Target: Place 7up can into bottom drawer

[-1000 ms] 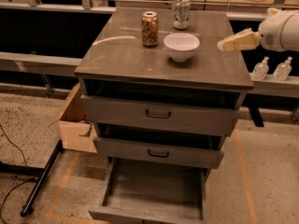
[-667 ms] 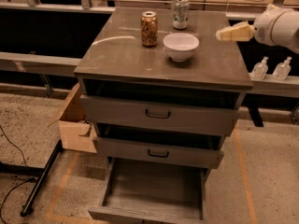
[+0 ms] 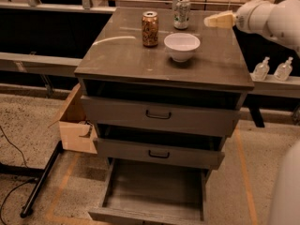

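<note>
Small silver-white drink can with green markings (image 3: 182, 13) noted upright at the rear of the grey-brown table (image 3: 126, 55), upper centre of frame. Cream-tipped claw (image 3: 218, 20) is held level to its right, apart from it; its grip state cannot be told. Lowest grey-brown wooden drawer (image 3: 154, 189) is seen pulled open, bottom centre. Brown-gold speckled can (image 3: 150, 28) and white bowl (image 3: 182, 46) are recorded nearby.

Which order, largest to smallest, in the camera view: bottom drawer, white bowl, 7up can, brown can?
1. bottom drawer
2. white bowl
3. brown can and 7up can: alike; brown stands nearer, so unranked.
The claw hovers right of the 7up can.
</note>
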Controlling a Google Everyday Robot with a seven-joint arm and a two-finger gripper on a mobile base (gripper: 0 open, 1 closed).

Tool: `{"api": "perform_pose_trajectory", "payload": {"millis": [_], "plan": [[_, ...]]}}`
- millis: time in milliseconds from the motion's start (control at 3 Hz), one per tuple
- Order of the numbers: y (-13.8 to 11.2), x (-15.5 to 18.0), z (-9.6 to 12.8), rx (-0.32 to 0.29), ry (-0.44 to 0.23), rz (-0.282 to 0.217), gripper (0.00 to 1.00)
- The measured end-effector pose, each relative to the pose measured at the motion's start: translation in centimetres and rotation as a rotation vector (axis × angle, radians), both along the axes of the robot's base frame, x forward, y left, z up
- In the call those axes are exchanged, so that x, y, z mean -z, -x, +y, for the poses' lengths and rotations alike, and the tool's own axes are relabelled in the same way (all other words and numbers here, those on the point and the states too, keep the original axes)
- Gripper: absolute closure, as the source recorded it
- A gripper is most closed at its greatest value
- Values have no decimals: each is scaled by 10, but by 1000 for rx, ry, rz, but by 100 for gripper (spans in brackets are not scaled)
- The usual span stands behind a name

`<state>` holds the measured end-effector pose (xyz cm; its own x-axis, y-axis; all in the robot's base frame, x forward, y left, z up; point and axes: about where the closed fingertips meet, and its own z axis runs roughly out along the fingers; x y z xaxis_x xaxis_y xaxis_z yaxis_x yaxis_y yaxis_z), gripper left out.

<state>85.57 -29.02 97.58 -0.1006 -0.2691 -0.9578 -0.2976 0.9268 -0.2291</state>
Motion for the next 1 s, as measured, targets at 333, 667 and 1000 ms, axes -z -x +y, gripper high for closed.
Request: {"api": "perform_pose_trajectory", "payload": {"millis": [333, 667, 1000], "plan": [[-45, 6, 35, -22, -34, 2, 0], [-45, 6, 36, -23, -34, 3, 0], [-60, 16, 41, -5, -47, -14, 0]]}}
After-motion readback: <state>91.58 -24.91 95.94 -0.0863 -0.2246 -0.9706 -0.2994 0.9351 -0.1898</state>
